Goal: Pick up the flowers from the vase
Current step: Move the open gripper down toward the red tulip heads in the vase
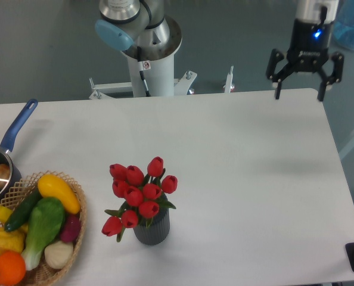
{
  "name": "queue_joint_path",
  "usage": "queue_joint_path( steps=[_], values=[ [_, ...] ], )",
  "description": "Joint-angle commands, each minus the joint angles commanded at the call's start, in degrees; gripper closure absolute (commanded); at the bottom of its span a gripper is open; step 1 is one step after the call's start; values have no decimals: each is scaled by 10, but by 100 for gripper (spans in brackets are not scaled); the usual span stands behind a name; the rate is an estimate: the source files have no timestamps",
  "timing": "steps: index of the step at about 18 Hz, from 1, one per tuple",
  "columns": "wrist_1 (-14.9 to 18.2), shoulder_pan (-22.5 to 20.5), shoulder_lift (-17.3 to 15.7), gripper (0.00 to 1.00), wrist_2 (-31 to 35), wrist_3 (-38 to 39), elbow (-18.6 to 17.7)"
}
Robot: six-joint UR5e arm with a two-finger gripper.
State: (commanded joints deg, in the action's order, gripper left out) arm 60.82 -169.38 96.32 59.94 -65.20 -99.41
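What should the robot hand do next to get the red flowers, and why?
Probably travel across the table toward the flowers. The gripper is open and empty, far off at the table's back right edge, while the tulips stand in the vase near the front, so it has to get above them first.

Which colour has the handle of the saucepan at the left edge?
The handle is blue, seen clearly in the fixed camera view.

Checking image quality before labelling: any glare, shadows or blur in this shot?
Fixed camera: even, soft lighting; the table shows only a faint shadow patch toward its right side; the flowers, vase and open gripper are sharp; a small blue light glows above the gripper.
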Motion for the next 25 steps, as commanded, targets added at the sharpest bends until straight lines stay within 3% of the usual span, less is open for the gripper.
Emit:
queue_joint_path(
  steps=[7, 12, 25],
  values=[
    [-18, 48, 23, 0, -12, -45, 1],
    [-19, 53, 42, 0, -118, -84, -3],
    [-17, 132, 52, 0, -134, -92, 13]
  ],
)
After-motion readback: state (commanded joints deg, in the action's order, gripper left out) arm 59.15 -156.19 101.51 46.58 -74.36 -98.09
